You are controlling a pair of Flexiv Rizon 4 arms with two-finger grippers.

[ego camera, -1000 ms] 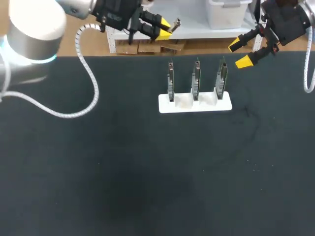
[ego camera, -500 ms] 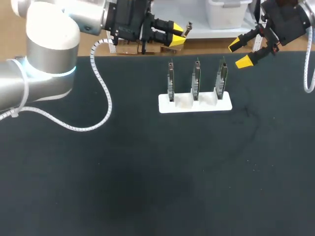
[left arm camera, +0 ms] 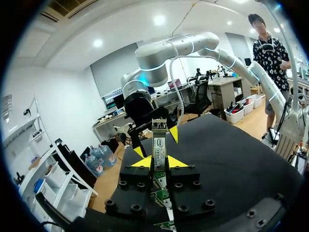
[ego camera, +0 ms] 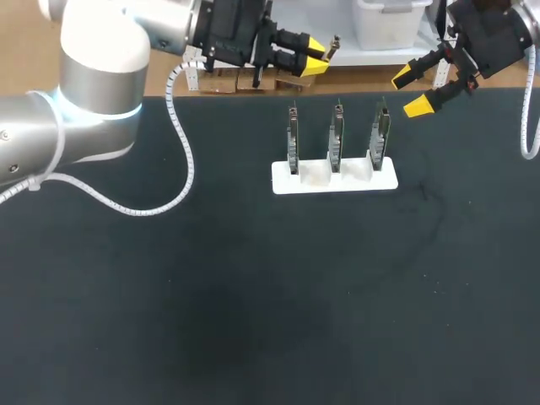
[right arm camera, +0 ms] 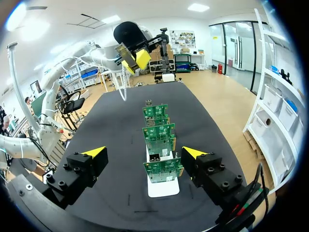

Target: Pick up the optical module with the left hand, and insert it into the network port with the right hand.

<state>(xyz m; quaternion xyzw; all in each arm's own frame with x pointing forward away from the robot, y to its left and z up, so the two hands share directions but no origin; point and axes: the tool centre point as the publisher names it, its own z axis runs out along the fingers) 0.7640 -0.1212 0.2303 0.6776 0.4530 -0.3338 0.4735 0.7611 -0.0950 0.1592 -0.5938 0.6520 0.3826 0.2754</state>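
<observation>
Above the bench's (ego camera: 169, 295) far edge, the left claw (ego camera: 316, 57) grips the module (ego camera: 332, 47), its long axis pointing toward the right claw (ego camera: 412, 90), which hangs wide open and empty; port boards (ego camera: 336, 139) stand between them.

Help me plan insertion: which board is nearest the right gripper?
The board at the right end of the holder, closest to the right gripper; the other two stand farther left.

My left gripper (left arm camera: 159, 163) is closed on the optical module (left arm camera: 159, 140), which stands upright between the two yellow tips. Ahead of it, my right arm (left arm camera: 166, 48) hangs over the dark tabletop (left arm camera: 231, 154). Green circuit boards (left arm camera: 161, 195) show under my gripper.
</observation>
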